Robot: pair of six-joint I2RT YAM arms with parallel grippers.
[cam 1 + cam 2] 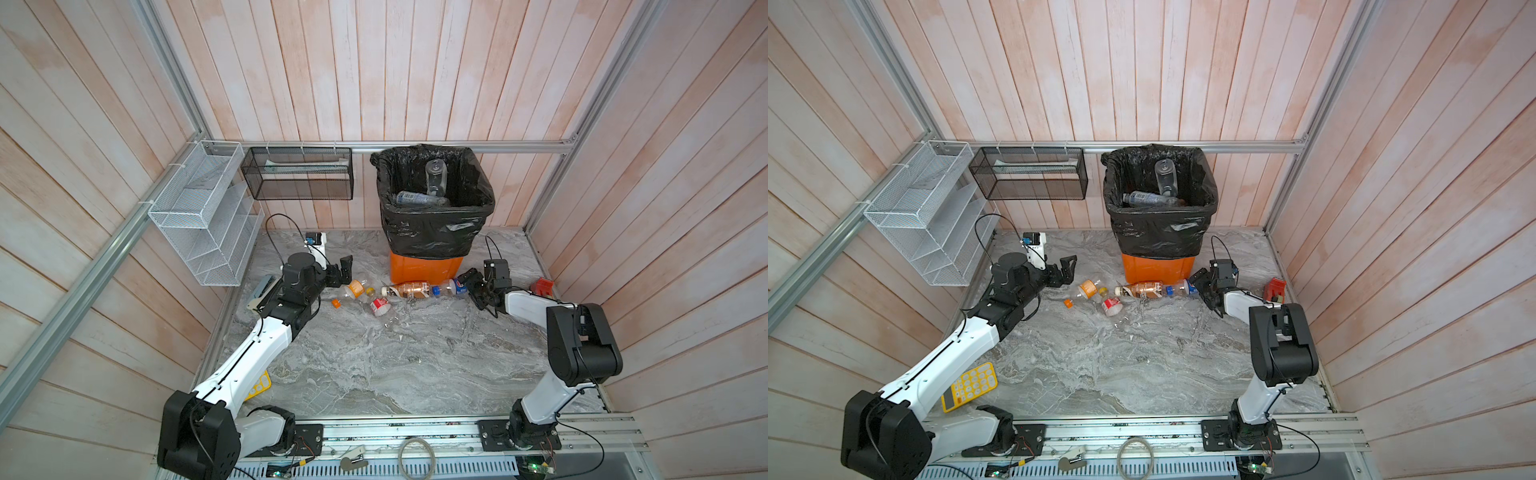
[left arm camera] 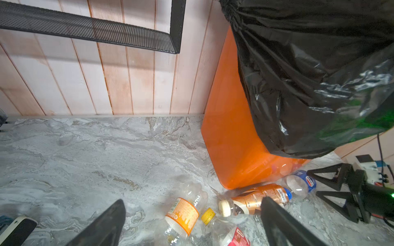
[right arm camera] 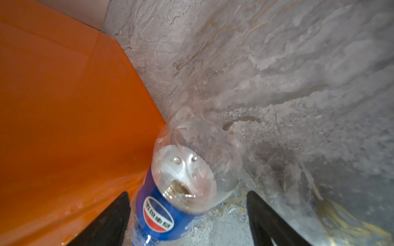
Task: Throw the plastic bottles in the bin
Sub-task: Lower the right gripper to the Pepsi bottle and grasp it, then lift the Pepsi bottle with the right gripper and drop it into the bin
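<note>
1. The bin (image 1: 424,268) (image 1: 1158,268) stands on the bench (image 1: 374,374) at the middle of its far edge, with its black bag (image 1: 432,232) folded down over the rim. Two clear bottles show inside. A propped bottle (image 1: 436,176) leans on end against the far side, and a flat bottle (image 1: 419,198) lies below it.
2. Just before the bin's foot, more bottles lie on their sides in a ragged row. From right to left they are the blue-label bottle (image 1: 453,286), the brown bottle (image 1: 411,289) end to end with it, the red-label bottle (image 1: 379,305) a little nearer the front edge, and the orange-label bottle (image 1: 356,287). A loose orange cap (image 1: 336,303) sits just left of these.
3. The right hand (image 1: 473,286) (image 3: 188,193) is low over the bench at the right end of the row. Its fingers are spread astride the label end of the blue-label bottle (image 3: 157,215). In the right wrist view that bottle lies against the bin's orange wall (image 3: 64,106). The finger on the bin side is close against the label, and bare bench shows between the bottle and the other finger. The bottle is not pinched.
4. The left hand (image 1: 338,272) (image 2: 193,201) is spread wide and holds nothing. The orange-label bottle (image 2: 183,215) lies just beside it on the bin side. In the left wrist view this bottle sits between the two fingertips.
5. A yellow calculator (image 1: 969,386) lies near the front left corner. A red tape dispenser (image 1: 542,286) sits at the right edge.
</note>
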